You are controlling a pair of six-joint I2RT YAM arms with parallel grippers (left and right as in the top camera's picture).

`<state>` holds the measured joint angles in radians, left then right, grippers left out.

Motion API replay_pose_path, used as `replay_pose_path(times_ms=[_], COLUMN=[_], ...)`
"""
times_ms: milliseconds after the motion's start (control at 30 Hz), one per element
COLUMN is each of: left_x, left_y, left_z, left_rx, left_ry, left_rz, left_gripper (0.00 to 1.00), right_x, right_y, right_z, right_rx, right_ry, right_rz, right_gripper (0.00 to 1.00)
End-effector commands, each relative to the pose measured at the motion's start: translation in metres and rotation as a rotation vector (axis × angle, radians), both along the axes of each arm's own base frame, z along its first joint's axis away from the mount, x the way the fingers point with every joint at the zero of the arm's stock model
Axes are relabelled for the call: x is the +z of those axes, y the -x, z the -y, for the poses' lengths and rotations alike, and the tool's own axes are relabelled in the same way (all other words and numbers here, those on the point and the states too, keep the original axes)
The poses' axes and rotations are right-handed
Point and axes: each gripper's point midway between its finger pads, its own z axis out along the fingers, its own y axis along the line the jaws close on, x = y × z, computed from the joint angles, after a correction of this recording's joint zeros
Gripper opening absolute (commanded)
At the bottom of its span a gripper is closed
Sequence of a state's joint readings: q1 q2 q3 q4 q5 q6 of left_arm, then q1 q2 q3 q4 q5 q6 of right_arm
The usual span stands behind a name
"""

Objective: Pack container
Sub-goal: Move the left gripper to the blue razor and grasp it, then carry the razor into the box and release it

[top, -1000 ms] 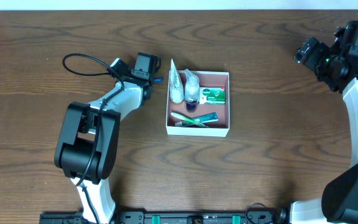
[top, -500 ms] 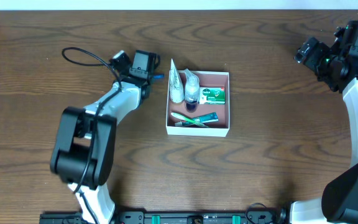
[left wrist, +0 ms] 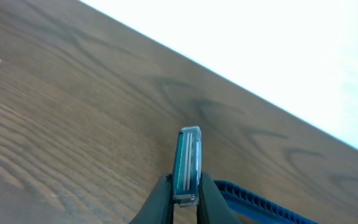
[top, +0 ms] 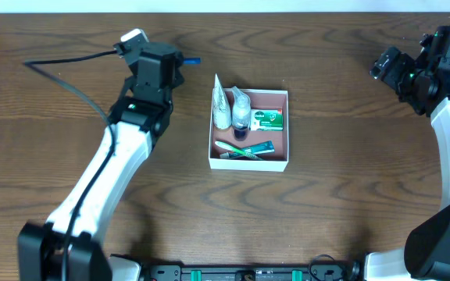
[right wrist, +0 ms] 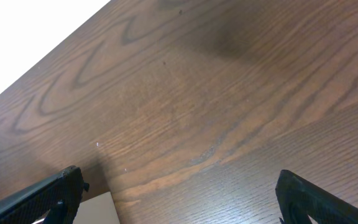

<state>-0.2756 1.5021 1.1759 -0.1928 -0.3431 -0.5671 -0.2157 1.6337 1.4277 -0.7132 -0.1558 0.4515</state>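
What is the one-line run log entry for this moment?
left gripper: shut on razor | right gripper: open, empty | container: toiletries inside, razor not yet packed

I logged a dark wood bench. A razor with a teal head and blue ribbed handle was pinched in the left tool. Inside the container were a white tube against a small bottle, a green-and-white soap box just beside them, and slim teal items near one wall, too small to name.
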Motion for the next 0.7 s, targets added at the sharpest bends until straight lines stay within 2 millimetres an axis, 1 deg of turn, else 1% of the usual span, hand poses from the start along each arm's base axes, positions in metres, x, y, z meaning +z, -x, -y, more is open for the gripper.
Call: replay_pose_path(times_ms=[0, 133, 233, 367, 500, 667], left_x=[0.024, 0.04, 0.045, 0.037, 0.025, 0.017], left_y=[0.013, 0.029, 0.043, 0.059, 0.072, 0.085], left_z=[-0.001, 0.008, 0.029, 0.053, 0.068, 0.084], left_rx=[-0.018, -0.055, -0.143, -0.215, -0.232, -0.272], left_ry=[-0.015, -0.003, 0.031, 0.076, 0.102, 0.097], left_rz=[0.034, 0.05, 0.034, -0.021, -0.076, -0.121], left_gripper=[0.07, 0.07, 0.07, 0.06, 0.06, 0.06], right_x=[0.012, 0.012, 0.012, 0.012, 0.012, 0.012], right_y=[-0.001, -0.001, -0.001, -0.001, -0.001, -0.001], right_z=[0.004, 0.004, 0.004, 0.004, 0.004, 0.004], right_rx=[-0.001, -0.001, -0.001, -0.001, -0.001, -0.001], right_ry=[0.019, 0.019, 0.019, 0.019, 0.019, 0.019], right_rz=[0.028, 0.028, 0.029, 0.028, 0.028, 0.028], right_gripper=[0.99, 0.99, 0.99, 0.99, 0.99, 0.99])
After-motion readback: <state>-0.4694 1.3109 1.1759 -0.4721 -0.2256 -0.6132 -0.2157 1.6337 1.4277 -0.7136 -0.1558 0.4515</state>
